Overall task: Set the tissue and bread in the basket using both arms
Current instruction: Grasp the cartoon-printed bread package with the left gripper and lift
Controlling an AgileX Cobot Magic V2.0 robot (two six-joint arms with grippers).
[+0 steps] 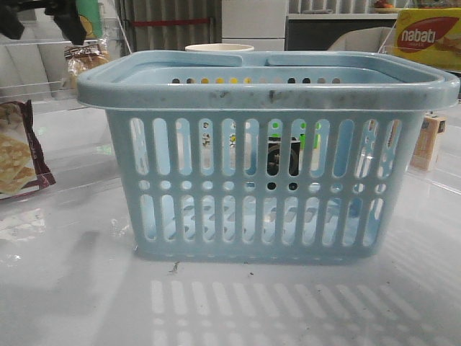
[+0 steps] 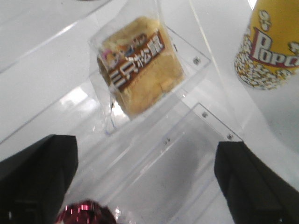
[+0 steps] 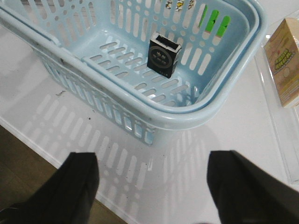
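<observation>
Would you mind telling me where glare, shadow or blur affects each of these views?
Front view: the basket casts a striped slot shadow on the glossy table. Left wrist view: the wrapped bread is slightly soft and the popcorn tub blurred, with glare on the clear acrylic. Right wrist view: sharp, with slot shadows beside the basket.

Smooth, glossy light-blue plastic forms the basket [image 1: 266, 155]. The bread [image 2: 140, 65] below the left gripper's fingers [image 2: 37, 179] is wrapped in crinkly clear plastic on transparent acrylic shelving [image 2: 187, 154]. The white table [image 1: 72, 288] appears glossy.
</observation>
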